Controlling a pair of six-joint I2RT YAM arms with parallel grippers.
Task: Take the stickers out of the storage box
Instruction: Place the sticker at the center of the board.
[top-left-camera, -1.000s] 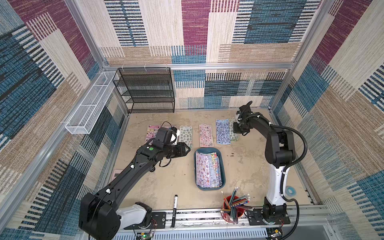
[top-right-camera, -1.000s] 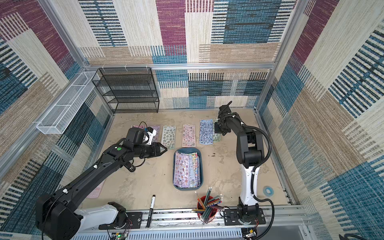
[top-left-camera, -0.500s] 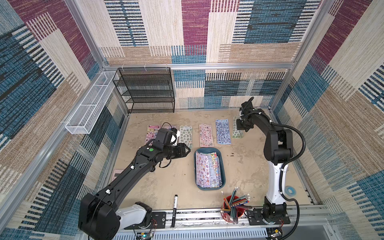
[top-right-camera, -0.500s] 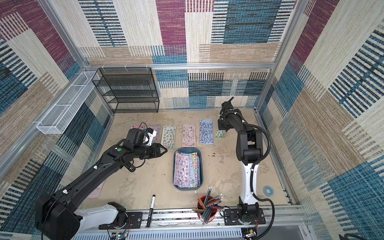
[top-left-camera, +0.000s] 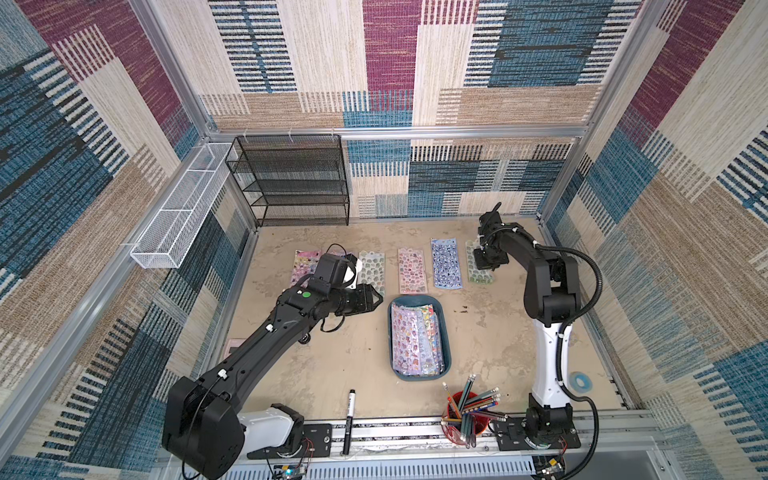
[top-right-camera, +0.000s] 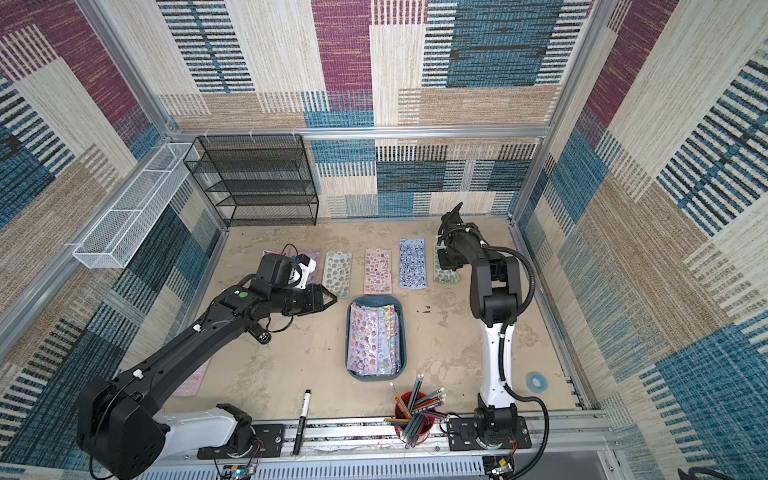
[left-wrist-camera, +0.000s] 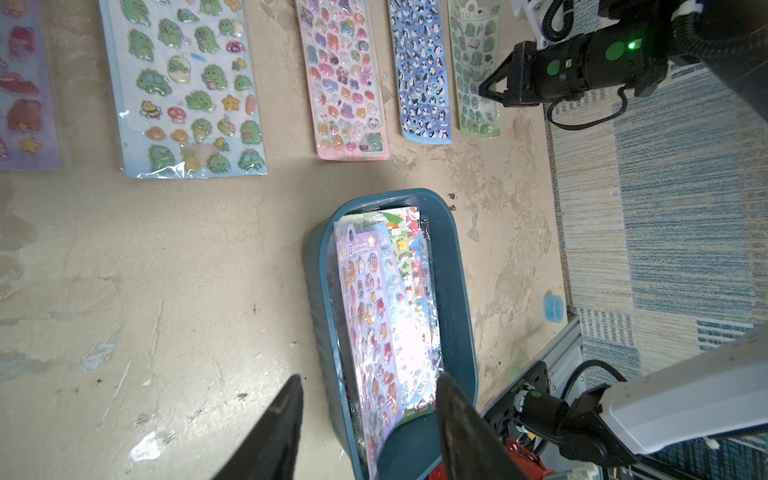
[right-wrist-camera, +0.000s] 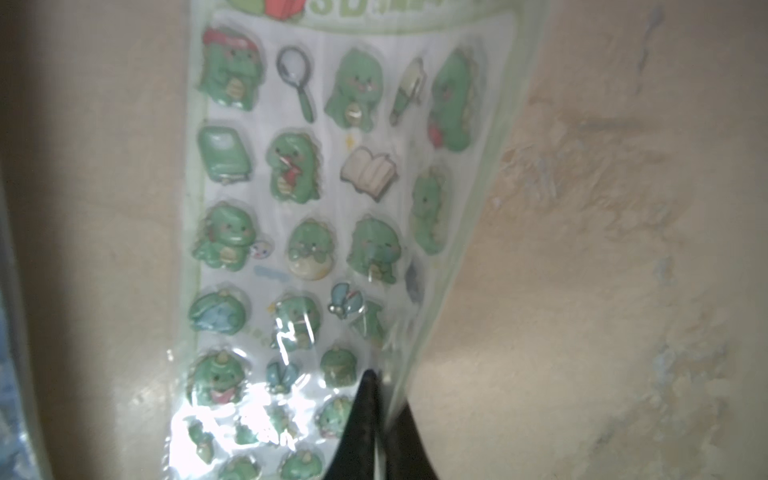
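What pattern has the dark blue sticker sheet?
Tiny penguins; the sheet shows best in the left wrist view.

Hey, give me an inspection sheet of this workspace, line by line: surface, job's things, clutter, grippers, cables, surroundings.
Surface: tan table, stained and scuffed.
Job's things: storage box with stickers stacked inside; row of sheets laid flat beyond it.
Clutter: marker, red cup of pencils, blue tape roll.
Grippers: left gripper open, empty, beside the box; right gripper jaws nearly together on the edge of the green dinosaur sheet.
Cables: black hose loops off the right arm; no snag seen.
Surroundings: black mesh rack, white wire basket, patterned walls.
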